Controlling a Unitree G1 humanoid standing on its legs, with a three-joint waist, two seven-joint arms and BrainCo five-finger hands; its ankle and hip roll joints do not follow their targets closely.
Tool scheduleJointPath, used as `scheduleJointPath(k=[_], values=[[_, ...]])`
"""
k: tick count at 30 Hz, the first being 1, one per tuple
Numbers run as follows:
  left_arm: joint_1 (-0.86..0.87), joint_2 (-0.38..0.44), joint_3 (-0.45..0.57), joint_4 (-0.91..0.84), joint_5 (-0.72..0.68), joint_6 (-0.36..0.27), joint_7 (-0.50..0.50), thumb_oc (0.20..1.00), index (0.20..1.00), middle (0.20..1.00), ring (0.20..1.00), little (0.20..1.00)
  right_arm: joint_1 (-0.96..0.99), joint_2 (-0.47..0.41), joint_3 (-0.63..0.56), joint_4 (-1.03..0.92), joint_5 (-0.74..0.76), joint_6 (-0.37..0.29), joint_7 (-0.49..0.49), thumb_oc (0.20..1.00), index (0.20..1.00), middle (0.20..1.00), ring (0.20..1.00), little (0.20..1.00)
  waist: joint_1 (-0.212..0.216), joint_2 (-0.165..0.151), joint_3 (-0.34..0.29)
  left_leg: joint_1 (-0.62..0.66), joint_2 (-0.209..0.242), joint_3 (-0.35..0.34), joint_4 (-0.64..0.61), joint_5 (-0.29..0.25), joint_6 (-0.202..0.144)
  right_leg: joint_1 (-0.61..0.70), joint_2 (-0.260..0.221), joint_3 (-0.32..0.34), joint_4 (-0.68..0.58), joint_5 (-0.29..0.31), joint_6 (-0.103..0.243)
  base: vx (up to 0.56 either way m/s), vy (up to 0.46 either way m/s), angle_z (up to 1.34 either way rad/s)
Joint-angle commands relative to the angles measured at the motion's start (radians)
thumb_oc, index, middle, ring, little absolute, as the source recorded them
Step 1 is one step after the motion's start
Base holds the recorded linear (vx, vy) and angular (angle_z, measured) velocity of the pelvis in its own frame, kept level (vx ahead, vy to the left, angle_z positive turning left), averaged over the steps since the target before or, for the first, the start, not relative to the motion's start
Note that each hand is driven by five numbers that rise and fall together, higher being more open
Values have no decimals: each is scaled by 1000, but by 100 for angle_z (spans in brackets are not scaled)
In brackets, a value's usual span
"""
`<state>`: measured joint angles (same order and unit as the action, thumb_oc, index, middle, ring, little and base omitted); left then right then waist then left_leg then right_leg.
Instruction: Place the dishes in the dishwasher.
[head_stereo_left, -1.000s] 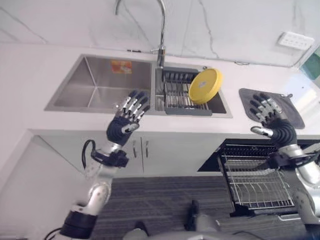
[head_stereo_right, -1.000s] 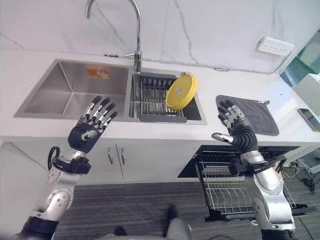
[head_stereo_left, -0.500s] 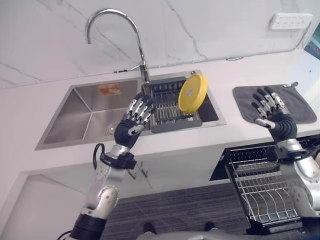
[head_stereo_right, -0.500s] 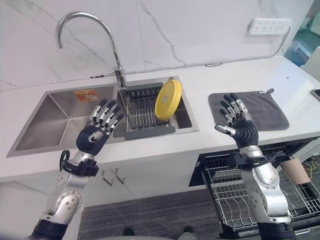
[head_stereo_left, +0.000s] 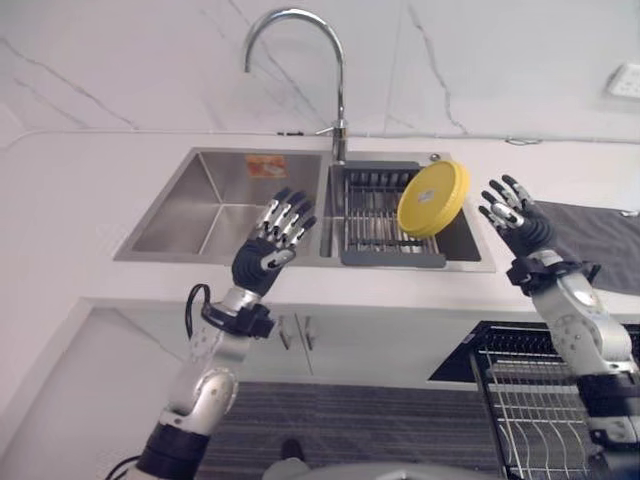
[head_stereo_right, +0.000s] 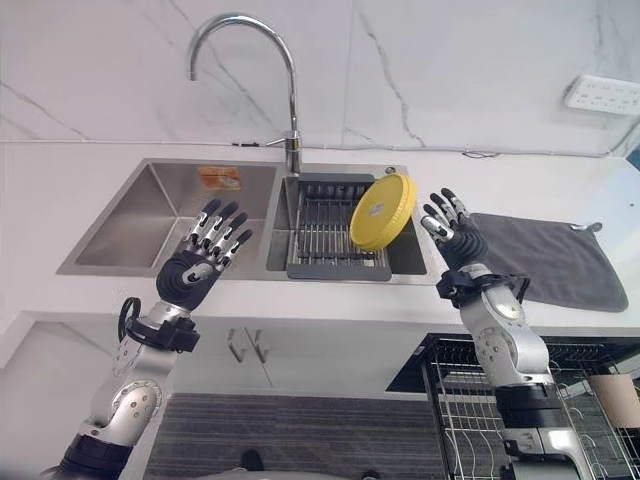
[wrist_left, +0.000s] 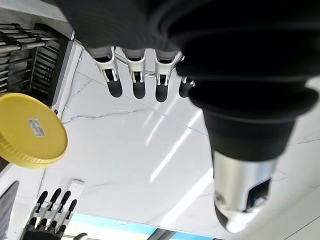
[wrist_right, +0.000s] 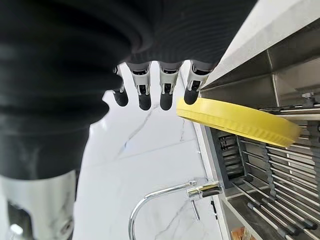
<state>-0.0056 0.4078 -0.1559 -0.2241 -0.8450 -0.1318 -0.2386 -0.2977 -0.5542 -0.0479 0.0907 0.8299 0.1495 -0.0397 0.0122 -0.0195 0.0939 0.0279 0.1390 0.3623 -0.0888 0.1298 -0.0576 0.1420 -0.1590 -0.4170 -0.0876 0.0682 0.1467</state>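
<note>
A yellow plate (head_stereo_left: 432, 198) leans on edge in the dark drying rack (head_stereo_left: 375, 215) inside the sink's right basin. My right hand (head_stereo_left: 513, 220) is raised just right of the plate with straight spread fingers, close to its rim and holding nothing; its fingertips (wrist_right: 145, 100) show beside the plate (wrist_right: 240, 125). My left hand (head_stereo_left: 270, 250) hovers open over the sink's front edge, left of the rack. The pulled-out dishwasher rack (head_stereo_left: 535, 400) sits low at the right, below the counter.
A tall curved tap (head_stereo_left: 335, 90) stands behind the sink (head_stereo_left: 200, 210). A grey mat (head_stereo_right: 545, 262) lies on the counter right of the sink. A cabinet with handles (head_stereo_right: 245, 345) is under the sink.
My right hand has moved left, from over the grey mat to beside the yellow plate. The camera view has shifted. My left hand stays raised and open.
</note>
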Motion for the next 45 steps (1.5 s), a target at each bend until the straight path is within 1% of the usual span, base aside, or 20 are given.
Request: scheduleJointPath(k=[1,3,6,10,15,18,20,23,32,36,38,45], values=[[-68,20,-4,-8,-1,-25,-4,1000,1000,1000,1000,1000,-96,-44,-39,16,39,-29,-50,1000,1000,1000,1000,1000,23,7,-25,70,11,17,7,-135,-25,-3,0,-44,26,-100,-42,-15,7,19],[-75,24,-8,0,-8,-22,-3,1000,1000,1000,1000,1000,-148,-74,-30,86,45,-19,-74,1000,1000,1000,1000,1000,34,7,-30,68,11,11,8,-135,-27,-1,-1,-50,28,-103,-44,-4,6,9],[-82,32,-10,13,-21,-18,-16,1000,1000,1000,1000,1000,-192,-103,-32,186,73,-13,-79,1000,1000,1000,1000,1000,49,7,-33,66,11,3,8,-135,-29,2,-2,-60,30,-104,-45,0,-2,8],[-88,39,-20,14,-27,-16,-11,1000,1000,1000,1000,1000,-239,-128,-17,257,80,6,-97,1000,1000,1000,1000,1000,60,9,-35,65,11,-2,9,-132,-31,5,-2,-66,30,-104,-47,5,0,7],[-93,43,-27,18,-33,-18,-4,1000,1000,1000,1000,1000,-278,-156,-9,313,74,2,-102,1000,1000,1000,1000,1000,65,11,-34,66,12,-4,9,-130,-33,7,0,-69,32,-106,-50,0,0,0],[-96,50,-27,25,-42,-18,-5,1000,1000,1000,1000,1000,-293,-180,-16,347,79,15,-92,1000,1000,1000,1000,1000,67,13,-33,65,12,-4,10,-129,-34,7,-1,-71,35,-109,-51,0,0,0],[-99,54,-29,28,-44,-16,-7,1000,1000,1000,1000,1000,-302,-189,-12,380,100,33,-79,1000,1000,1000,1000,1000,70,13,-32,64,11,-5,11,-128,-34,8,-1,-73,37,-110,-51,0,0,0],[-99,58,-29,33,-47,-15,-15,1000,1000,1000,1000,1000,-315,-192,-8,423,149,43,-57,1000,1000,1000,1000,1000,75,14,-33,65,12,-5,11,-127,-36,10,-1,-77,36,-110,-52,0,0,0],[-111,67,-38,34,-48,1,-4,1000,1000,1000,1000,1000,-364,-211,25,516,146,84,-18,1000,1000,1000,1000,1000,85,15,-34,66,11,-6,10,-125,-37,14,-1,-86,37,-111,-54,3,-1,1],[-118,70,-43,41,-50,5,-5,1000,1000,1000,1000,1000,-401,-225,55,569,127,123,5,1000,1000,1000,1000,1000,92,15,-34,64,10,-9,11,-123,-39,14,1,-90,39,-114,-57,19,-6,7],[-119,73,-48,43,-53,3,-5,1000,1000,1000,1000,1000,-418,-232,71,599,122,122,17,1000,1000,1000,1000,1000,95,16,-33,64,10,-10,11,-122,-40,15,1,-91,42,-115,-57,22,-4,7],[-125,79,-47,49,-59,10,-10,1000,1000,1000,1000,1000,-464,-242,98,652,129,148,34,1000,1000,1000,1000,1000,104,16,-31,63,10,-11,13,-120,-42,17,2,-98,45,-118,-59,4,-1,2]])
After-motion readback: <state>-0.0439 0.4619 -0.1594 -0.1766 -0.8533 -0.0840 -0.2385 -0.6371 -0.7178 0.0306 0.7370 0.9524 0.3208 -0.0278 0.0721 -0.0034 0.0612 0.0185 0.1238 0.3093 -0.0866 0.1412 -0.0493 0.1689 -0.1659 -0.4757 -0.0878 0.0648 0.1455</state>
